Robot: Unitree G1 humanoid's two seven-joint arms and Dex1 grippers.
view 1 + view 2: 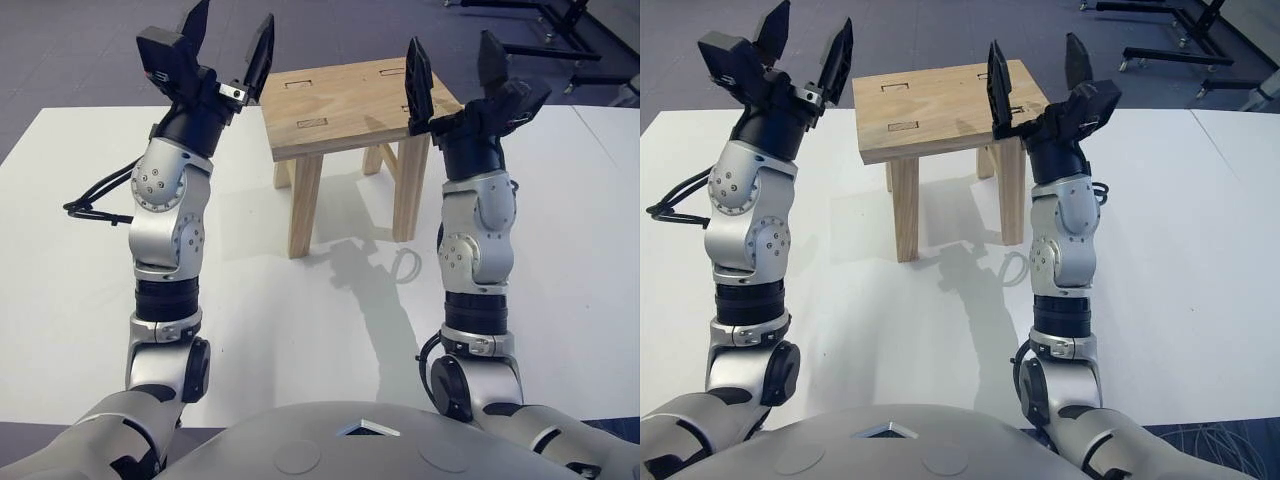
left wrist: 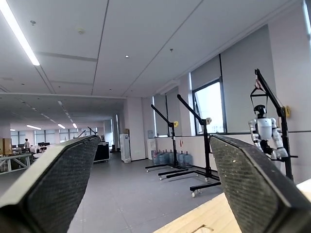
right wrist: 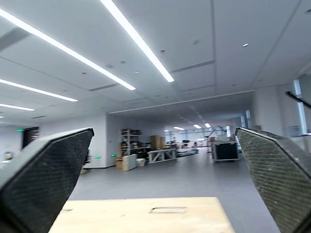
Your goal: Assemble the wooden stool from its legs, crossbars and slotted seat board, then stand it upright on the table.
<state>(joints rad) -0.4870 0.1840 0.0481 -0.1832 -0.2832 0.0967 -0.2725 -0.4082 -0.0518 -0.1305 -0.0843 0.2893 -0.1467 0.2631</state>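
Stool (image 1: 345, 105) stood done at top centre, left gripper (image 1: 233, 28) and right gripper (image 1: 452, 45) both released beside it; a sloppy retreat could've tipped it.

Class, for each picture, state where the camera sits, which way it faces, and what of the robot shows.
Eye views: head, facing forward and down at the upright pale wooden stool on the white table; both arms, left gripper and right gripper open.
Left wrist view: left wrist, facing out across the room; own dark fingers.
Right wrist view: likewise, own fingers.
Shared: the stool's seat.
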